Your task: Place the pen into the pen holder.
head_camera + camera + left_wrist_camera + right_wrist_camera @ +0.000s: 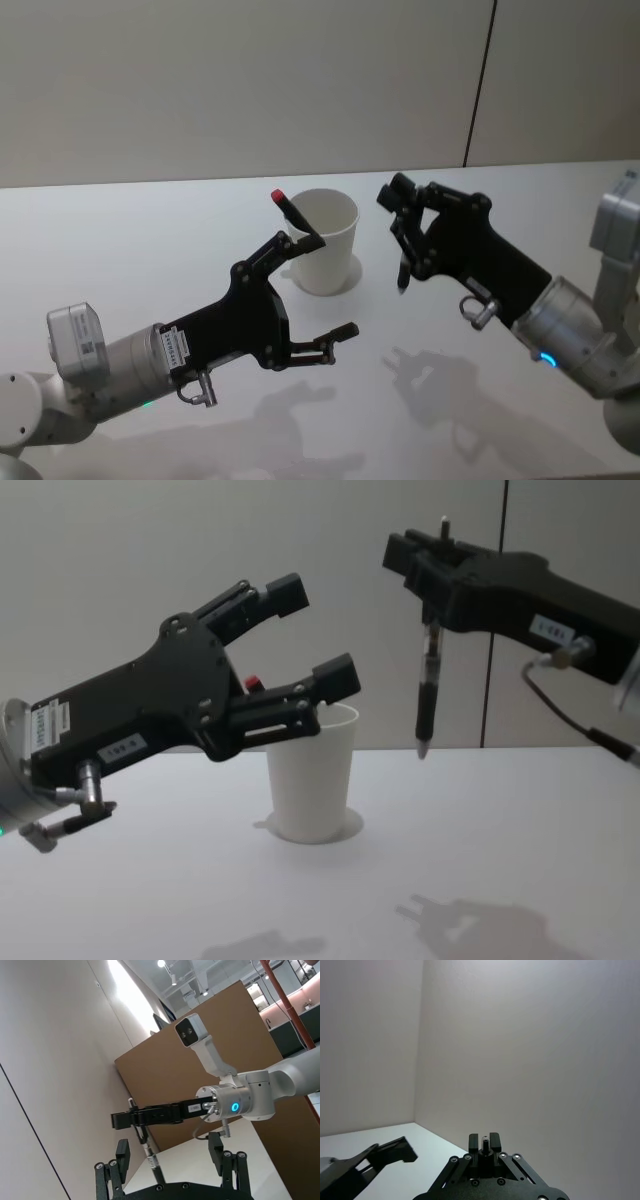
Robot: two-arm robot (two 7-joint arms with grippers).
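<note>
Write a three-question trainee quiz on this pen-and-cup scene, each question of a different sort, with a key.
1. True or false: the right claw holds the black pen upright, tip down, above the table and off to the side of the pen holder.
2. Multiple choice: the left claw is (A) shut on the cup's rim, (B) open and holding nothing, (C) shut on a second black pen.
3. Fill in: a pen with a ___ cap already stands in the white cup.

Key: 1 true; 2 B; 3 red.
</note>
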